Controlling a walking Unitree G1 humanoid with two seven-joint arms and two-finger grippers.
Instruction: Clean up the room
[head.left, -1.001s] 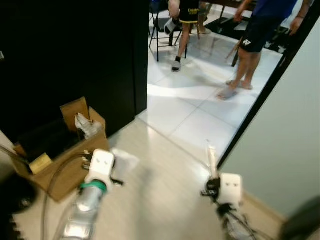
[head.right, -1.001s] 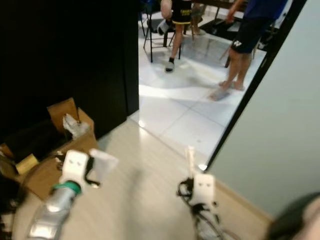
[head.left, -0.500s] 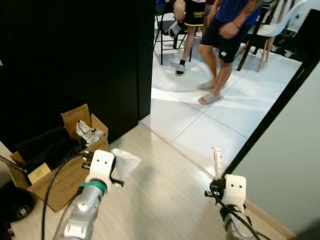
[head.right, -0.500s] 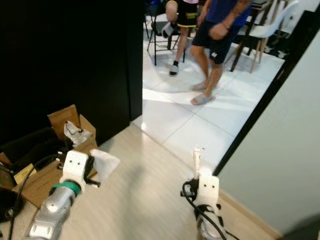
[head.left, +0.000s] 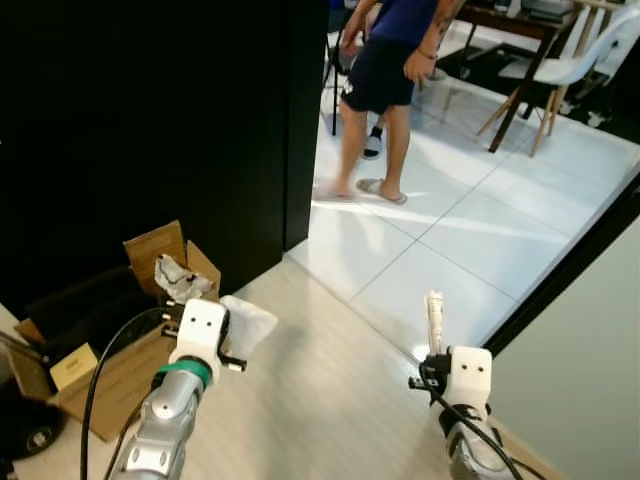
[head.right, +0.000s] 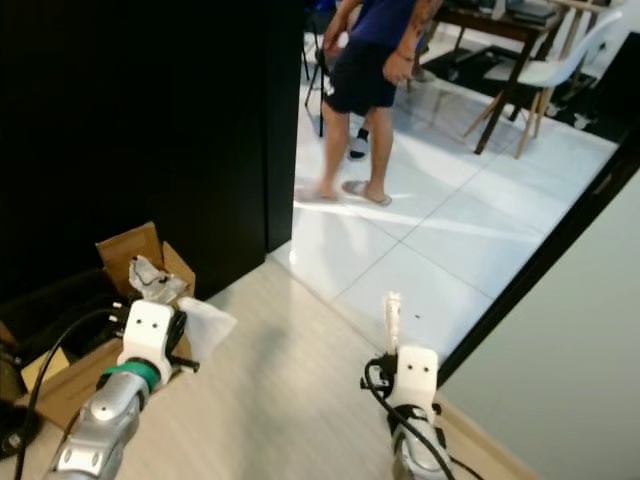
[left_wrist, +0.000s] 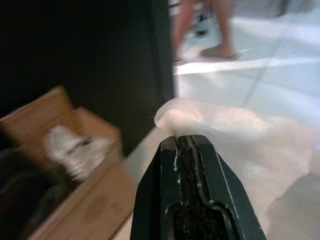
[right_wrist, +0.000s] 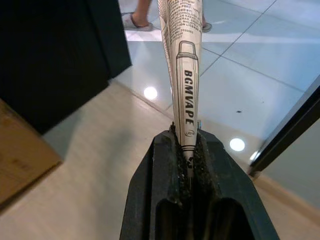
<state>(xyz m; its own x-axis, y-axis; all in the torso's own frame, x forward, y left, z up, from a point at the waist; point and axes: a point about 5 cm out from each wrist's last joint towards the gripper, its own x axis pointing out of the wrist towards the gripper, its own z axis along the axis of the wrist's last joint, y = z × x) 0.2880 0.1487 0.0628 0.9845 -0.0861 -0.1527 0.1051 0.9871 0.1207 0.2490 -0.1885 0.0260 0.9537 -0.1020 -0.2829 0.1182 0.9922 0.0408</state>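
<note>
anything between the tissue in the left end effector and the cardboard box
Nothing visible stands between them. The left end effector holds the crumpled white tissue right beside the open brown cardboard box, with bare pale wood floor below. The box already holds crumpled paper and a black cable runs along its near side.

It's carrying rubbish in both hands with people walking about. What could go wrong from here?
The left gripper pinches only an edge of the white tissue, so the tissue might slip out before it reaches the cardboard box.

The right gripper holds a thin printed paper wrapper by its end, which could slide free.

A person is walking just beyond the doorway ahead, so driving forward could risk a bump.
</note>
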